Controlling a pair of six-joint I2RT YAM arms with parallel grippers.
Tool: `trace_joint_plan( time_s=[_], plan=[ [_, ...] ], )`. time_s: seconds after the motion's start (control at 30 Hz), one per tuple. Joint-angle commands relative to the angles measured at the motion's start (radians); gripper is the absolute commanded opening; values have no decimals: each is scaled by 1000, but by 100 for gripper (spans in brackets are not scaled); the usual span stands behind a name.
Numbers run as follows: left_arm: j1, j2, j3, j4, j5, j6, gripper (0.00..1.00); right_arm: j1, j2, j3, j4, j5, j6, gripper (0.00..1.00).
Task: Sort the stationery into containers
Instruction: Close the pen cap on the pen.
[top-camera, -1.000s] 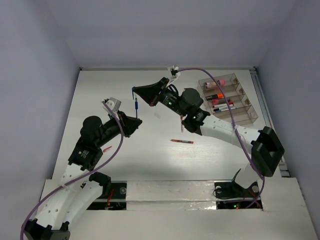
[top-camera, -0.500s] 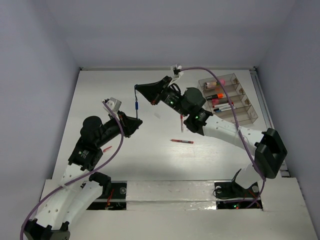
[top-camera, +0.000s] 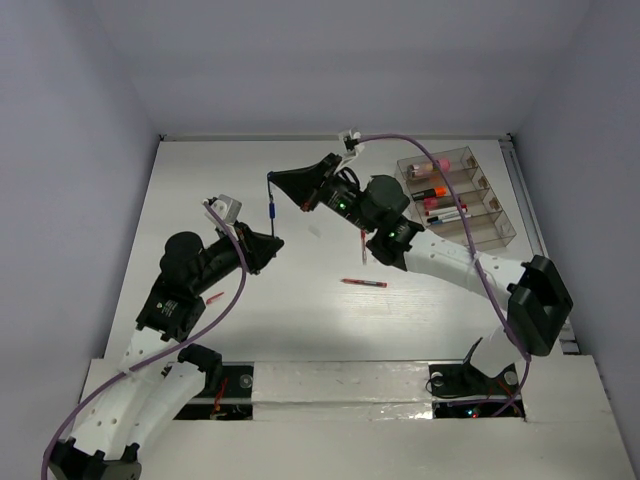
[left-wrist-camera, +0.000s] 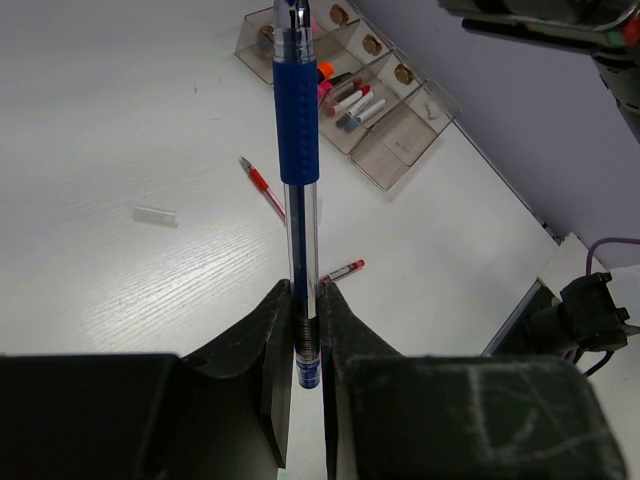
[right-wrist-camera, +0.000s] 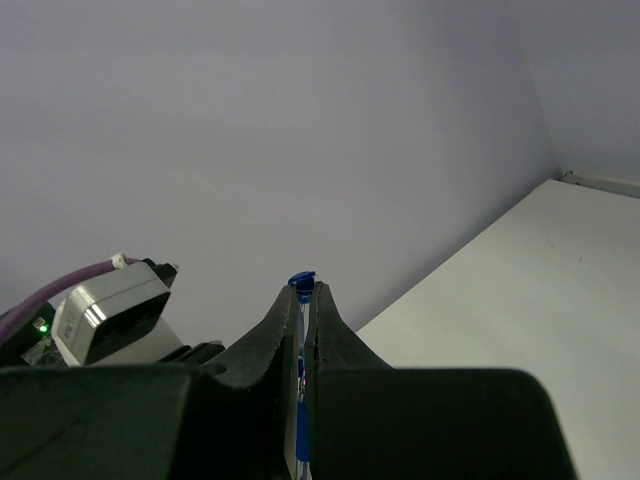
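A blue pen (top-camera: 271, 208) hangs upright above the table's middle, gripped at both ends. My left gripper (top-camera: 272, 238) is shut on its lower end; in the left wrist view the pen (left-wrist-camera: 298, 150) rises from between the pads of that gripper (left-wrist-camera: 305, 290). My right gripper (top-camera: 271, 181) is shut on the top end, where the blue cap (right-wrist-camera: 301, 281) peeks out above its closed tips (right-wrist-camera: 303, 292). The clear containers (top-camera: 492, 232) stand at the far right, holding a pink cylinder (top-camera: 438, 165), an orange-capped highlighter (top-camera: 432, 192) and a pink highlighter (top-camera: 440, 205).
A red pen (top-camera: 363, 283) lies on the table under the right arm. A shorter red piece (top-camera: 213, 297) lies beside the left arm. A small clear cap (left-wrist-camera: 155, 215) rests on the white surface. Grey walls close in the table on three sides.
The right arm swayed slightly to the right and came back. Both grippers have stayed shut on the blue pen.
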Motion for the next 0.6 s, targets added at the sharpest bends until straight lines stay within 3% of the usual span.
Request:
trace_joint_plan(
  time_s=[0.0,0.57],
  plan=[
    [5,-8,20,56,13,0,0,8,23,40,37,-29,14,0],
    [14,-26,20,56,-7,-6,0,8,17,4,62,-41,38,0]
  ],
)
